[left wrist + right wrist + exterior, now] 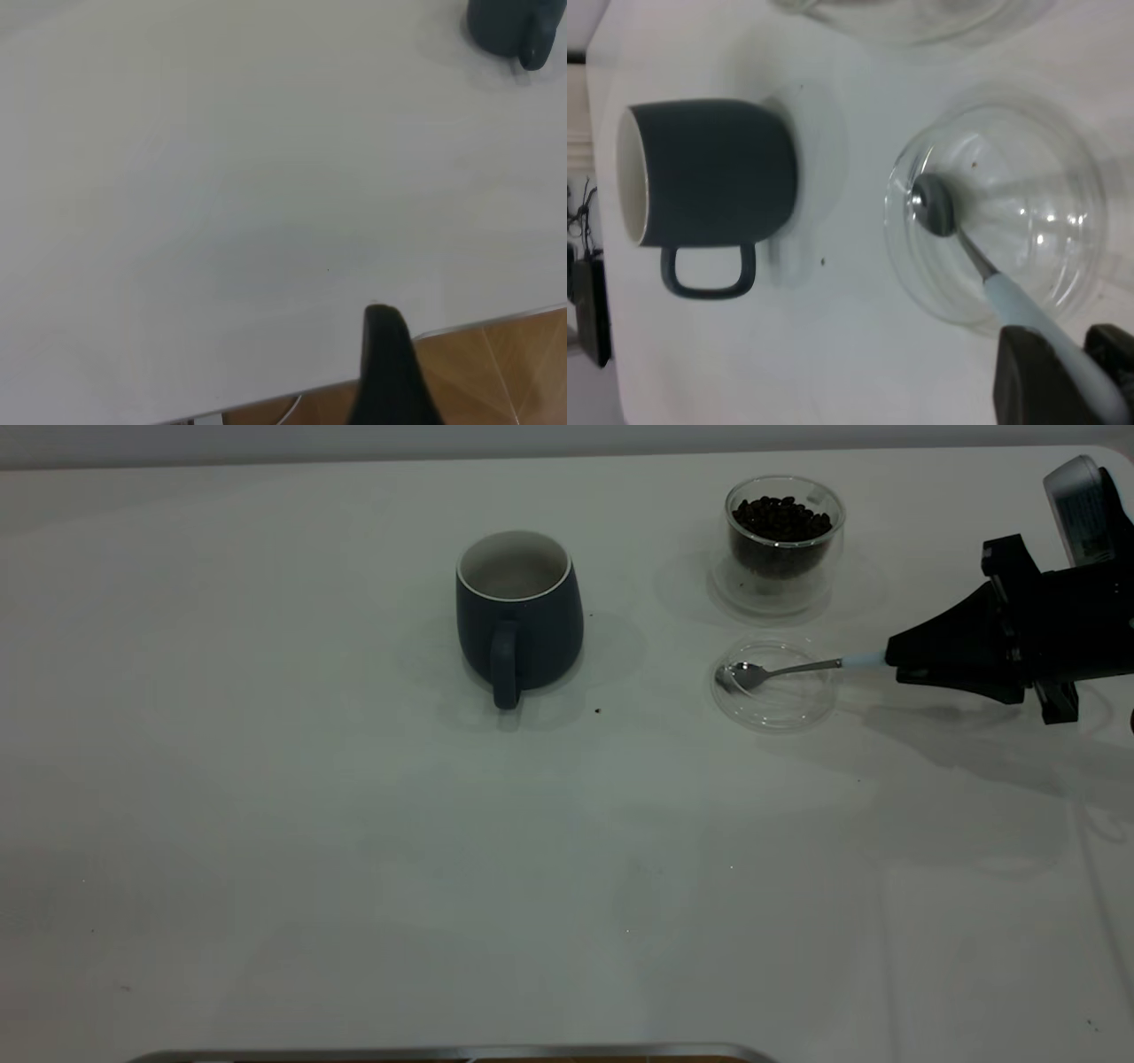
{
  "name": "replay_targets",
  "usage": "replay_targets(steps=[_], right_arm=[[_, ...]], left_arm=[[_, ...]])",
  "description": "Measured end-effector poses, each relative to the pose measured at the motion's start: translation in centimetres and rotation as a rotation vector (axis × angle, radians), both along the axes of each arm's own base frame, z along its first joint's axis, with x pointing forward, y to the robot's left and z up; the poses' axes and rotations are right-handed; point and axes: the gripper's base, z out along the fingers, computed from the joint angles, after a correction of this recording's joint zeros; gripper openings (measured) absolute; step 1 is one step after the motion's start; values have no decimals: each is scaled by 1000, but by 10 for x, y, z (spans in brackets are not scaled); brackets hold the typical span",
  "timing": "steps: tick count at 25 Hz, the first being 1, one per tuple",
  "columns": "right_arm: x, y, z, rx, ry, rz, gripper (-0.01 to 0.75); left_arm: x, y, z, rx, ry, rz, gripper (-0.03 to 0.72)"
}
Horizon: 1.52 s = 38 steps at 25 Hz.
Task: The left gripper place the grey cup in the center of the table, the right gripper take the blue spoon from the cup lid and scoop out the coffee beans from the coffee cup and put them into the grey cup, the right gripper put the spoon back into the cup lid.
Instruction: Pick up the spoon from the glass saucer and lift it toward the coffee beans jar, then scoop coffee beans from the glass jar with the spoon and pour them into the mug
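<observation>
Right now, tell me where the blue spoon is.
In the exterior view the blue spoon is at the right: bowl in the cup lid, just in front of the coffee cup, handle held by the right gripper.

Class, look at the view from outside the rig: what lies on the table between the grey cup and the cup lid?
Bare table apart from one tiny dark speck near the grey cup; the cup lid sits further right. The exterior view shows this.

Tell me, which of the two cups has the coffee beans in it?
The coffee cup, the small clear glass one without a handle at the far right, holds the dark coffee beans. The grey cup with the handle shows only its white inside.
</observation>
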Motion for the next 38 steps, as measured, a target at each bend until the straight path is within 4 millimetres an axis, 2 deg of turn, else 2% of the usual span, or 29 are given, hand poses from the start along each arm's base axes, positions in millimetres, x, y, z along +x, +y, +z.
replay_targets(steps=[4,7,16,20,23,29,38], right_arm=[[-2,2,2,21,-7,34,107],[-1,2,11,10,-33,69,107],[7,-6,90,-66,-173,63,107],[15,-9,115,-123,-265,9,107],[24,-7,119,-173,-331,-57,107],[41,1,120,-344,-364,-64,107],[46,8,104,-425,-319,-54,107]], left_arm=[[0,0,0,0,0,0,567],[0,0,0,0,0,0,567],[0,0,0,0,0,0,567],[0,0,0,0,0,0,567],[0,0,0,0,0,0,567],[0,0,0,-1,0,1,567],[0,0,0,0,0,0,567]])
